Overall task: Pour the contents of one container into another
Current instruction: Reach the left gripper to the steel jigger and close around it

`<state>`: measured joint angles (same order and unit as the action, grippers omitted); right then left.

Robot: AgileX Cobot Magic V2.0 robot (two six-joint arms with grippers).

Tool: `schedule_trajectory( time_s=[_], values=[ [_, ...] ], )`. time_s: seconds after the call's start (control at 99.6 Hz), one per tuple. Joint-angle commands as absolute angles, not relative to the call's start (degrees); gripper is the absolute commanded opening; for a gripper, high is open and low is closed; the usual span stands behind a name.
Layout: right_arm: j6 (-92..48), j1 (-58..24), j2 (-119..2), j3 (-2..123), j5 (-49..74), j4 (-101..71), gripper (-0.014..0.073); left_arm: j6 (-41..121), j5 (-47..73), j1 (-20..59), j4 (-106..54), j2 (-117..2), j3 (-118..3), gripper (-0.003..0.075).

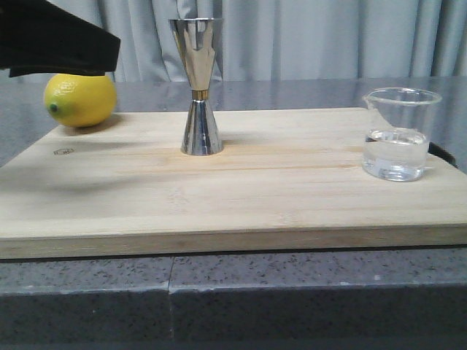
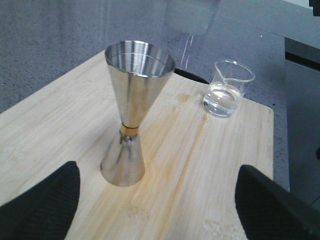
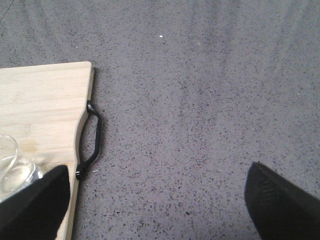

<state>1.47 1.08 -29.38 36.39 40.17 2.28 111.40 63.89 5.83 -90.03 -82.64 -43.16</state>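
The beaker [image 1: 398, 135], part-filled, is seen at the board's [image 1: 219, 197] right end; the jigger [image 1: 198, 86] stands mid-board. Both grippers, left [image 2: 155, 210] and right [image 3: 155, 205], are held wide, empty. A careless grasp, and water could be spilled or the top-heavy jigger toppled.

A grey speckled tabletop [image 1: 306, 93] carries a pale wooden cutting board [image 1: 241, 197] with a black handle [image 3: 94, 137] on one short edge. A yellow lemon [image 1: 80, 100] sits by the board's far left corner; whether it rests on the board or on the tabletop just behind it cannot be told.
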Motion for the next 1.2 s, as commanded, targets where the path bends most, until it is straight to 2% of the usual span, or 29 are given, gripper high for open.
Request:
schedule_trajectory(
  time_s=[0.0, 0.231, 0.753, 0.823, 1.044, 1.195],
  values=[
    [1.1, 1.4, -30.1, 38.4, 36.3, 2.5, 0.0621, 116.4, 67.5, 7.9, -97.5, -83.3, -44.8, 0.0589],
    [1.1, 1.4, -30.1, 38.4, 36.3, 2.5, 0.0621, 126.8, 66.9, 13.0, -105.9, -87.8, -45.8, 0.0589],
    [1.1, 1.4, -30.1, 38.4, 36.3, 2.5, 0.0621, 126.6, 66.3, 19.0, -105.9, -98.2, -57.4, 0.0582],
    [1.1, 1.4, -30.1, 38.4, 36.3, 2.5, 0.0621, 126.6, 66.6, 19.0, -105.9, -98.2, -57.4, 0.054],
    [1.1, 1.4, -30.1, 38.4, 36.3, 2.5, 0.0621, 126.6, 67.1, 19.0, -105.9, -98.2, -57.4, 0.0305],
    [1.1, 1.4, -30.1, 38.4, 36.3, 2.5, 0.0621, 126.6, 67.3, 19.0, -105.9, -98.2, -57.4, 0.0228]
  ],
)
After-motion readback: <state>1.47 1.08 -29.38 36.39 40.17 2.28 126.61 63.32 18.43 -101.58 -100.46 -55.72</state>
